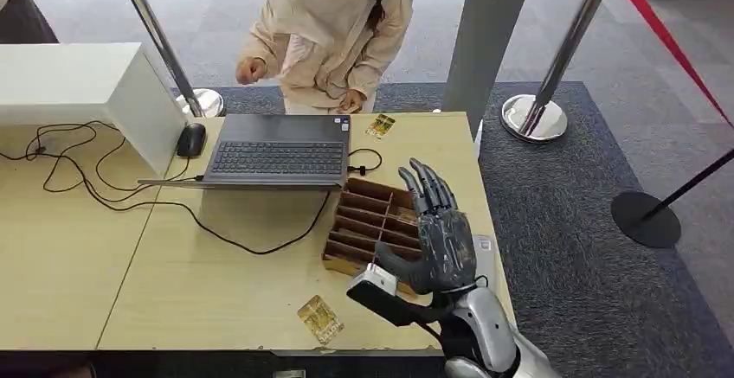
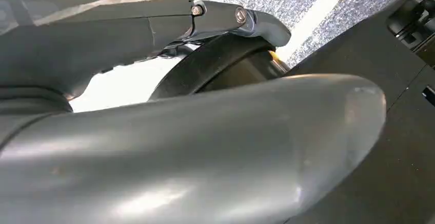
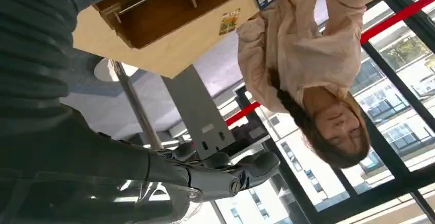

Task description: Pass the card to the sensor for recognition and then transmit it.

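Observation:
My right hand [image 1: 437, 227] is raised over the right part of the wooden slotted box [image 1: 363, 218], fingers stretched out and apart, holding nothing. One yellow card [image 1: 320, 319] lies flat near the table's front edge, to the left of my right wrist. A second yellow card [image 1: 380, 125] lies at the far edge beside the laptop, in front of the person; the right wrist view shows this card [image 3: 229, 21] beyond the box [image 3: 164, 8] and my empty fingers [image 3: 231, 175]. In the left wrist view my left hand [image 2: 205, 142] holds nothing, its thumb and a dark finger apart.
An open laptop [image 1: 277, 153] sits at the table's far side with a mouse [image 1: 190, 140] and black cables to its left. A white cabinet [image 1: 78, 84] stands at the far left. A person [image 1: 333, 32] stands across the table. Stanchion posts [image 1: 534, 118] flank a grey kiosk pillar [image 1: 489, 41].

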Action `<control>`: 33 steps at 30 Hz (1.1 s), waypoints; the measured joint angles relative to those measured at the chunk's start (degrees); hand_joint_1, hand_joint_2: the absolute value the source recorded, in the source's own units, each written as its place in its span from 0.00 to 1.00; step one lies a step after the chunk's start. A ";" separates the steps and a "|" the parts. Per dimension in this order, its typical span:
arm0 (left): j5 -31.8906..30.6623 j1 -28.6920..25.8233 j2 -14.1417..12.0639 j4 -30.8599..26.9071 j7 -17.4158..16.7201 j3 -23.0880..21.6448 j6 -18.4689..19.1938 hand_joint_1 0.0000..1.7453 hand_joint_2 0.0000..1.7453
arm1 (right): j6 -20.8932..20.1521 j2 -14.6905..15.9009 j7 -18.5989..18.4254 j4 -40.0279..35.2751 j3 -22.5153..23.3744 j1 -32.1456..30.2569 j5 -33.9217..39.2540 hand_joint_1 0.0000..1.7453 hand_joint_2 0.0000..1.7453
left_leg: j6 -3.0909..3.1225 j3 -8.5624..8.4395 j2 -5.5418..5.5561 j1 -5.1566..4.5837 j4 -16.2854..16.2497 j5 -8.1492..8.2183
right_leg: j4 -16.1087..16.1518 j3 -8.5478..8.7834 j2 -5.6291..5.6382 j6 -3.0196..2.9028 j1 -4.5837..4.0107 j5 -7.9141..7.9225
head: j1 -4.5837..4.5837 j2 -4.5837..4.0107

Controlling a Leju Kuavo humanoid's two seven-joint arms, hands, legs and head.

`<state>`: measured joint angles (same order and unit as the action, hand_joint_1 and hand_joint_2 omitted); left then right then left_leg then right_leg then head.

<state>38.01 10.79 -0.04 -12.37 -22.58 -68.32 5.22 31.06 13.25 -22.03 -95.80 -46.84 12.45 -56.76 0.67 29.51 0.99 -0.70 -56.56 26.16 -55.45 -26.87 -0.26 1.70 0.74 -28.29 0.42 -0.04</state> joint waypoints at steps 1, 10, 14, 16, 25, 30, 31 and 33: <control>0.00 -0.01 0.02 0.00 -0.02 0.00 -0.04 0.00 0.00 | 0.15 -0.11 0.00 0.17 0.02 -0.15 0.11 0.00 1.00 | 0.00 0.00 0.00 0.00 0.00 0.00 | 0.00 0.00 0.00 0.00 0.00 0.00 | 0.00 0.00; -0.09 -0.02 0.22 -0.02 -0.28 0.00 -0.63 0.00 0.00 | 1.07 -0.42 0.20 1.16 0.04 -0.70 1.09 0.00 1.00 | 0.00 0.00 0.00 0.00 0.00 0.00 | 0.01 0.00 0.00 0.00 0.00 0.00 | 0.00 0.00; -0.09 -0.02 0.22 -0.02 -0.28 0.00 -0.63 0.00 0.00 | 1.07 -0.42 0.20 1.16 0.04 -0.70 1.09 0.00 1.00 | 0.00 0.00 0.00 0.00 0.00 0.00 | 0.01 0.00 0.00 0.00 0.00 0.00 | 0.00 0.00; -0.09 -0.02 0.22 -0.02 -0.28 0.00 -0.63 0.00 0.00 | 1.07 -0.42 0.20 1.16 0.04 -0.70 1.09 0.00 1.00 | 0.00 0.00 0.00 0.00 0.00 0.00 | 0.01 0.00 0.00 0.00 0.00 0.00 | 0.00 0.00; -0.44 -0.02 0.52 -0.02 -0.63 0.00 -0.92 0.00 0.00 | 3.70 -1.29 3.24 4.39 0.46 -1.88 6.34 0.00 1.00 | 0.01 0.00 0.00 0.00 0.00 -0.01 | 0.00 0.00 0.00 0.00 0.00 0.00 | 0.00 0.00; -0.31 -0.03 0.63 -0.02 -0.68 0.00 -1.11 0.00 0.00 | 6.64 -2.42 9.65 5.22 0.94 -2.52 20.95 0.00 1.00 | 0.01 0.00 0.00 -0.01 0.00 -0.01 | 0.00 0.00 0.00 0.00 0.00 0.00 | 0.00 0.00; -0.26 -0.03 0.63 -0.02 -0.68 0.00 -1.11 0.00 0.00 | 7.08 -2.62 11.02 5.33 1.14 -2.65 23.46 0.00 1.00 | 0.01 0.00 0.00 -0.01 0.00 -0.01 | 0.00 -0.01 0.00 0.00 0.00 0.00 | 0.00 0.00; -0.24 -0.03 0.66 -0.02 -0.68 0.00 -1.11 0.00 0.00 | 7.56 -3.04 12.72 5.62 1.57 -2.83 25.94 0.00 1.00 | 0.01 0.00 0.00 -0.01 0.00 -0.01 | 0.00 0.00 0.00 0.00 0.00 0.00 | 0.00 0.00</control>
<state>37.77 10.76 0.61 -12.39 -23.26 -68.32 4.11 38.62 10.21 -9.31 -90.18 -45.26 9.62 -30.82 0.67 29.51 0.99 -0.70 -56.56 26.15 -55.45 -26.87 -0.26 1.71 0.74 -28.29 0.42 -0.04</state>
